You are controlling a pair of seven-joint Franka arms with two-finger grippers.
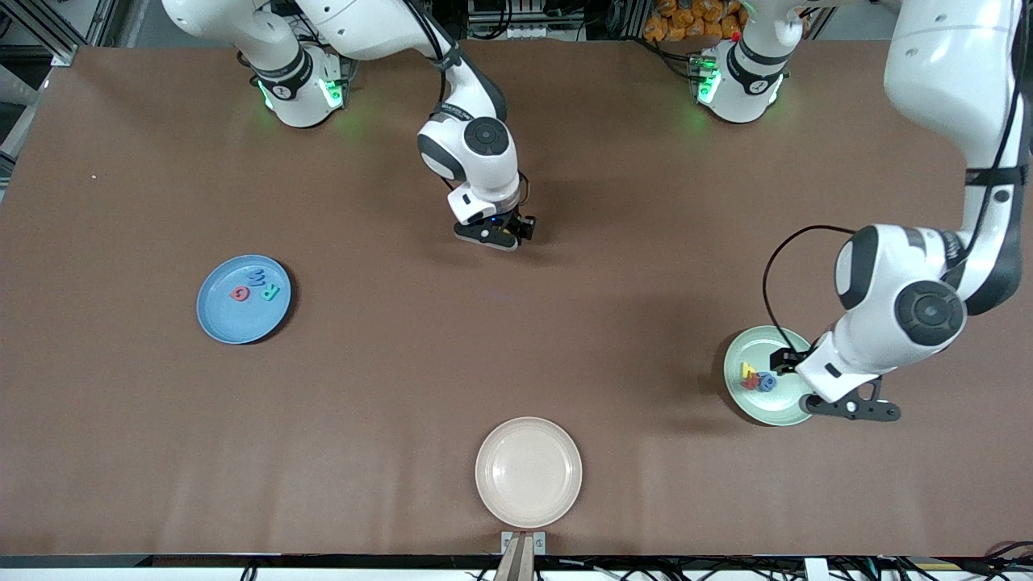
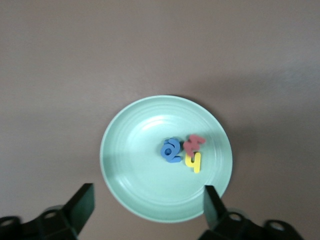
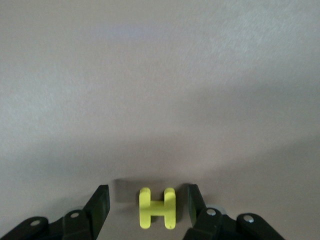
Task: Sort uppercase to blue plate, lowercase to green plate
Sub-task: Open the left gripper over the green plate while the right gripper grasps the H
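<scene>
Plates: three on the brown desk [image 1: 516, 363], one blue, one green, one cream.
Blue plate [image 1: 222, 323]: toward the right arm's end of the desk, holding three letters.
Letters on blue plate: a red round G-like letter [image 1: 240, 293], a blue M [image 1: 257, 278] and a teal-green R [image 1: 269, 292], lying close together, flat on the plate.
Green plate [image 2: 135, 165]: toward the left arm's end of the desk, holding three letters that I can count.
Letters on green plate: a blue round a-like letter [image 2: 171, 150], a red w [image 2: 193, 143] and a yellow h [image 2: 194, 161], bunched up and touching one another, a little off the plate's middle.
Cream plate [image 1: 529, 472]: nearest the front camera, midway along the desk, with nothing on it.
Yellow H [image 3: 157, 207]: one, lying flat on the bare desk, on none of the plates, between the right gripper's fingers but touching neither.
Right gripper [image 3: 147, 205]: low over the desk's middle, its jaws parted about twice as wide as the yellow H and gripping nothing.
Left gripper [image 2: 149, 202]: up over the green plate's edge, jaws spread wide, nothing in them.
Letters counted: seven in view, three on each coloured plate and one on the desk.
</scene>
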